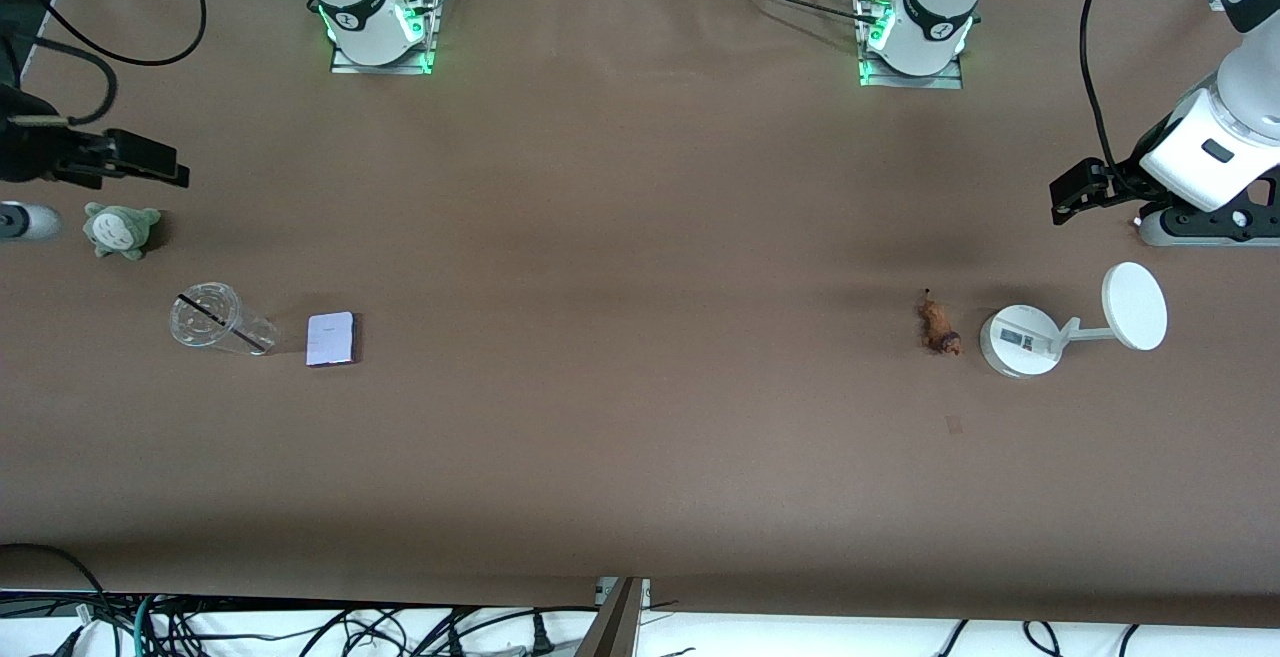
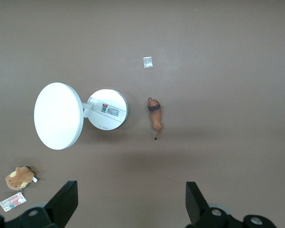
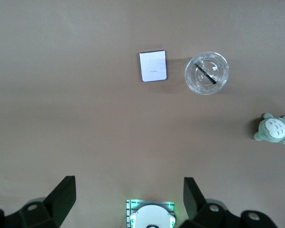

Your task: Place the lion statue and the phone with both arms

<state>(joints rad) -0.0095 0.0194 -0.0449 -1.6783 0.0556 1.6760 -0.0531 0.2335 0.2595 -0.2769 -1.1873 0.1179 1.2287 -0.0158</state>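
Note:
The lion statue (image 1: 938, 327) is a tiny orange-brown figurine lying on the table toward the left arm's end, beside a white stand. It also shows in the left wrist view (image 2: 155, 118). The phone (image 1: 331, 339) is a flat pale lavender rectangle lying toward the right arm's end, beside a clear cup. It also shows in the right wrist view (image 3: 153, 66). My left gripper (image 1: 1072, 195) (image 2: 130, 199) is open and empty, up over bare table near the stand. My right gripper (image 1: 150, 162) (image 3: 129, 192) is open and empty, up over the table's end near a grey-green plush.
The white round-based stand (image 1: 1018, 340) carries a disc (image 1: 1134, 305). A clear cup (image 1: 215, 319) with a black straw lies beside the phone. A grey-green plush (image 1: 120, 229) sits farther from the camera than the cup. A brown tagged plush (image 2: 20, 177) lies near the stand.

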